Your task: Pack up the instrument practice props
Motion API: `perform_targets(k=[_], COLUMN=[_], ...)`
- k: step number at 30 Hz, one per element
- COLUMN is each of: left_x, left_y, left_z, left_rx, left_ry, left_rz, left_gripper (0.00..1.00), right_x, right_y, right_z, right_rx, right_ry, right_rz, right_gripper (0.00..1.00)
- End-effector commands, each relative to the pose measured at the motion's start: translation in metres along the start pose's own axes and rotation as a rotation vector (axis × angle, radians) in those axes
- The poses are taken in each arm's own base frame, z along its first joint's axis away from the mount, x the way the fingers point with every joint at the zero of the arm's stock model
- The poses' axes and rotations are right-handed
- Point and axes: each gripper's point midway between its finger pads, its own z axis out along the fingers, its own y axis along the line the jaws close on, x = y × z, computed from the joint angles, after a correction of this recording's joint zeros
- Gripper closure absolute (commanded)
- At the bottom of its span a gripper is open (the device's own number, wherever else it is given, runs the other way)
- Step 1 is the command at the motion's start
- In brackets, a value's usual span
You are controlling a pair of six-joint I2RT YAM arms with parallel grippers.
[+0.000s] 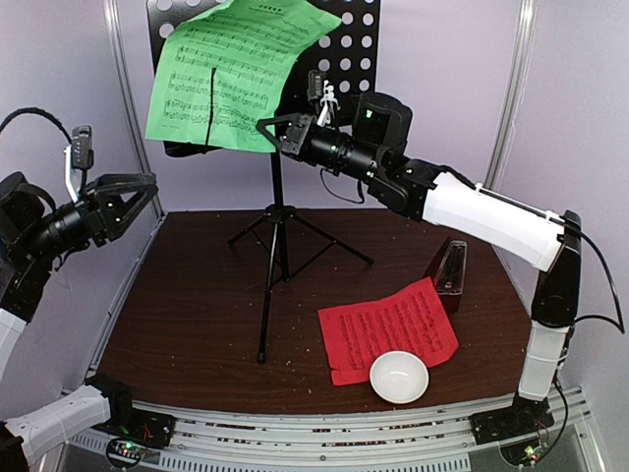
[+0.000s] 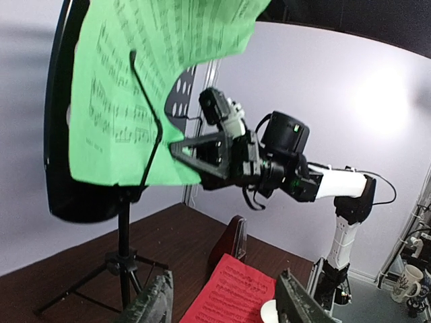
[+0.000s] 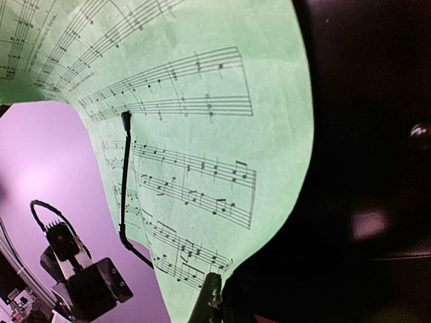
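Note:
A green music sheet (image 1: 231, 74) leans on the black perforated music stand (image 1: 354, 49), behind a thin wire holder (image 3: 124, 182). My right gripper (image 1: 265, 130) is shut on the sheet's lower right corner (image 3: 219, 282), in front of the stand's black desk (image 3: 363, 134). The sheet (image 2: 135, 87) bows outward from the desk. My left gripper (image 1: 147, 192) hangs in the air left of the stand, open with nothing between its fingers (image 2: 224, 282). A red music sheet (image 1: 388, 329) lies flat on the table. The red-brown metronome (image 1: 449, 273) stands just behind it.
A white bowl (image 1: 399, 377) rests on the red sheet's near edge. The stand's tripod legs (image 1: 285, 231) spread over the middle of the dark brown table (image 1: 197, 324). Purple walls close in the back and sides.

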Motion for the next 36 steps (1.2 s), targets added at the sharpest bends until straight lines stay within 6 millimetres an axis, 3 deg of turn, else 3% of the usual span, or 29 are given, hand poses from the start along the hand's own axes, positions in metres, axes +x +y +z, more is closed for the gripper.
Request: perform_targets(k=[1, 9, 18, 21, 25, 33, 36], left_x=[-0.030, -0.074, -0.102, -0.100, -0.089, -0.061, -0.063], left_y=[-0.011, -0.026, -0.016, -0.022, -0.033, -0.001, 0.008], left_z=[-0.001, -0.001, 0.024, 0.042, 0.063, 0.074, 0.076], left_rx=[0.011, 0.033, 0.036, 0.055, 0.050, -0.092, -0.135], left_ry=[-0.043, -0.118, -0.173, -0.163, -0.123, -0.052, -0.056], left_rz=[0.058, 0.088, 0.049, 0.039, 0.061, 0.078, 0.096], left_gripper=[0.47, 0.51, 0.53, 0.60, 0.61, 0.61, 0.61], right_x=[-0.024, -0.026, -0.026, -0.025, -0.026, -0.028, -0.027], right_y=[0.047, 0.062, 0.077, 0.076, 0.074, 0.074, 0.073], right_z=[-0.014, -0.023, -0.030, -0.029, -0.029, -0.030, -0.029], right_rx=[-0.115, -0.077, -0.020, 0.004, 0.021, 0.030, 0.031], right_ry=[-0.073, -0.132, -0.181, -0.180, -0.181, -0.178, -0.179], right_rz=[-0.103, -0.210, -0.314, -0.330, -0.330, -0.337, -0.336], right_gripper=[1.00, 1.00, 1.00, 1.00, 1.00, 1.00, 1.00])
